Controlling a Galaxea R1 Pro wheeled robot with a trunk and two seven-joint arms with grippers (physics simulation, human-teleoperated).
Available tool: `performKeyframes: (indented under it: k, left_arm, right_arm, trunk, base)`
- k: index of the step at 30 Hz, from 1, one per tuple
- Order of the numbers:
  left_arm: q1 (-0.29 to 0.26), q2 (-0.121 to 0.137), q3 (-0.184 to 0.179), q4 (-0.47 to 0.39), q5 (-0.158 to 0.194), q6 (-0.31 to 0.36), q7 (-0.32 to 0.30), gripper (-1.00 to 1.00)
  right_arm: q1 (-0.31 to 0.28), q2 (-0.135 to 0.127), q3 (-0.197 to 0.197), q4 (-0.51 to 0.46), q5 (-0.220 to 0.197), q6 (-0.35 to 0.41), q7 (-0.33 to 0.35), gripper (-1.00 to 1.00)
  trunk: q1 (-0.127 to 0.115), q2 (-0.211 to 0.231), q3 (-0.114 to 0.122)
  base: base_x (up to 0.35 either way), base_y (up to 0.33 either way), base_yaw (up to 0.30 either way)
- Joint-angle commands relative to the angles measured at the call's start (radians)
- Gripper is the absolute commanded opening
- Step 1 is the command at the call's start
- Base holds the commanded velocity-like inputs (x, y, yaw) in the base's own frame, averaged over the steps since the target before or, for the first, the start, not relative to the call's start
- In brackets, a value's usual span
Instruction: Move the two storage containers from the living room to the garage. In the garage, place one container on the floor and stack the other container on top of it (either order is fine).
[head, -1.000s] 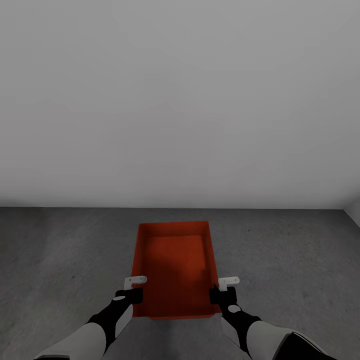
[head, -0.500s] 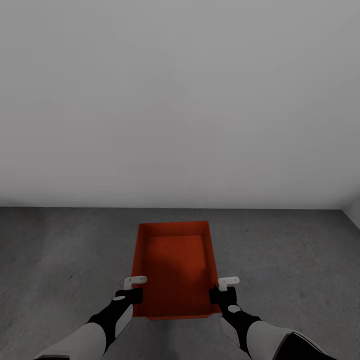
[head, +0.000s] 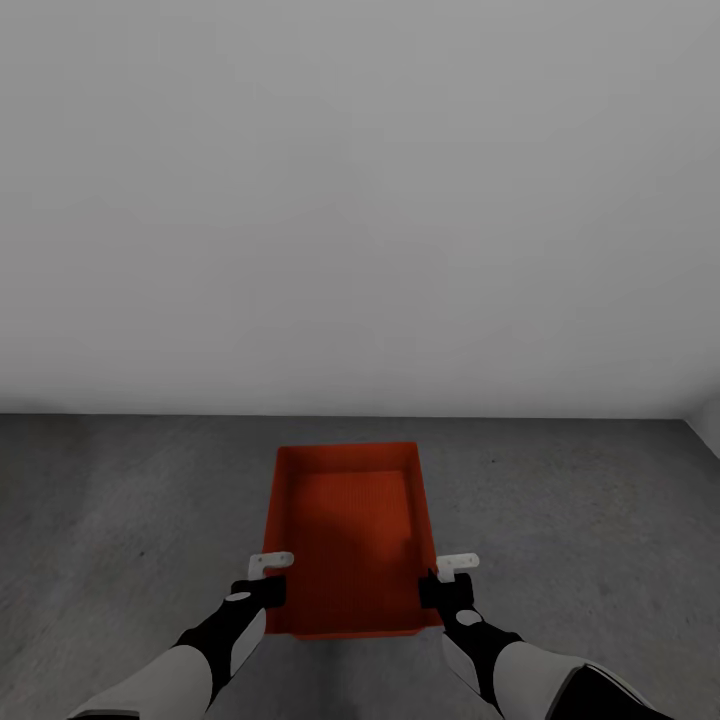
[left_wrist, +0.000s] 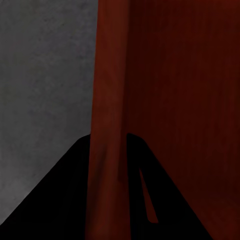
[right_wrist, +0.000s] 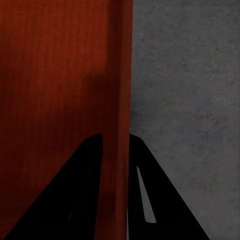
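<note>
Head view: both pincers grip one orange-red container (head: 350, 530) above concrete floor (head: 120, 500).

The storage container (head: 352, 530) looks like smooth, matt orange-red plastic; under it, the floor (head: 120, 520) is rough, mottled grey concrete.
</note>
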Motion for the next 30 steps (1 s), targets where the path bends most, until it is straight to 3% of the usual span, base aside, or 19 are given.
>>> performKeyframes:
  k: [1, 30]
  left_arm:
    - [-0.001, 0.037, 0.031, -0.012, -0.003, -0.006, 0.007, -1.00]
    - [-0.001, 0.032, 0.031, -0.009, 0.013, -0.004, 0.003, -1.00]
  right_arm:
    - [0.000, 0.000, -0.041, 0.002, 0.001, 0.001, -0.002, -1.00]
    - [0.000, 0.000, -0.041, 0.002, 0.001, 0.001, -0.002, -1.00]
  trunk:
    - [0.000, -0.001, -0.001]
    - [0.000, -0.001, -0.001]
  base:
    - [0.000, 0.000, 0.000]
    - [0.000, 0.000, 0.000]
